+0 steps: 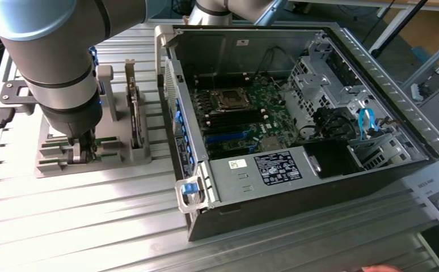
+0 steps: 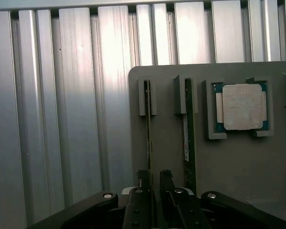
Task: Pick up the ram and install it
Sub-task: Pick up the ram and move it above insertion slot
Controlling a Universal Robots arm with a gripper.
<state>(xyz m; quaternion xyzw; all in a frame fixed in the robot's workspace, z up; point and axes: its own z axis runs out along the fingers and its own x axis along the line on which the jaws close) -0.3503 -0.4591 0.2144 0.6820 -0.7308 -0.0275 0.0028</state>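
gripper [image 2: 154,175] jaws slightly apart, straddling the middle of the ram [image 2: 148,129], which stands on edge in a grey holder [image 2: 238,162].

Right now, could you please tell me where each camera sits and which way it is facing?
Exterior view: high off the arm, looking down at an angle on the table, open computer case and grey holder; the arm and gripper show.
Wrist view: on the wrist, looking down past the open gripper at the holder, the ram stick in line with it, a second stick and the processor.
Shared: the gripper and the holder.
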